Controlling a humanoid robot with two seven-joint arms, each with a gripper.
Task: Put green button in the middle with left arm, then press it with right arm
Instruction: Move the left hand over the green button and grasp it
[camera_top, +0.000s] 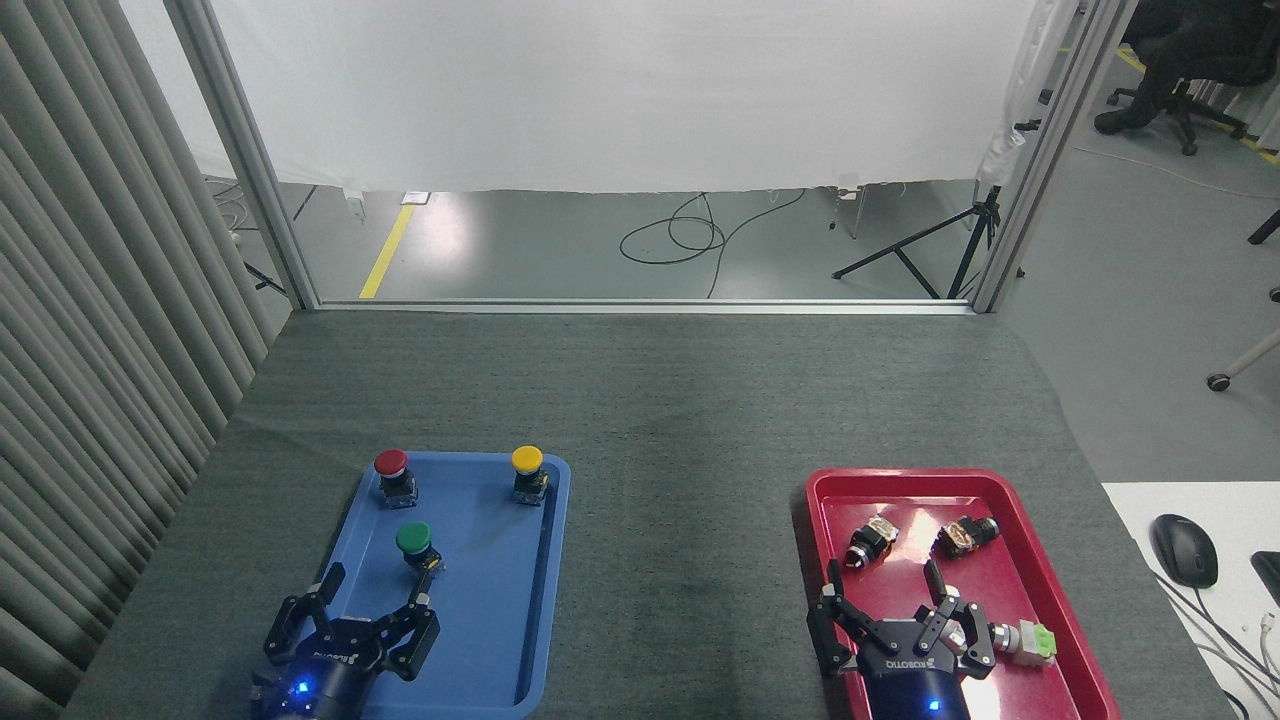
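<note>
We are in a robotics lab: our workbench (660, 400) wears grey felt inside an aluminium frame (235, 150), with a white backdrop sheet (620, 90) hung behind. A tripod (930, 250) and loose cable (680, 235) sit on the taped concrete floor, an office chair (1180, 90) beyond.
</note>
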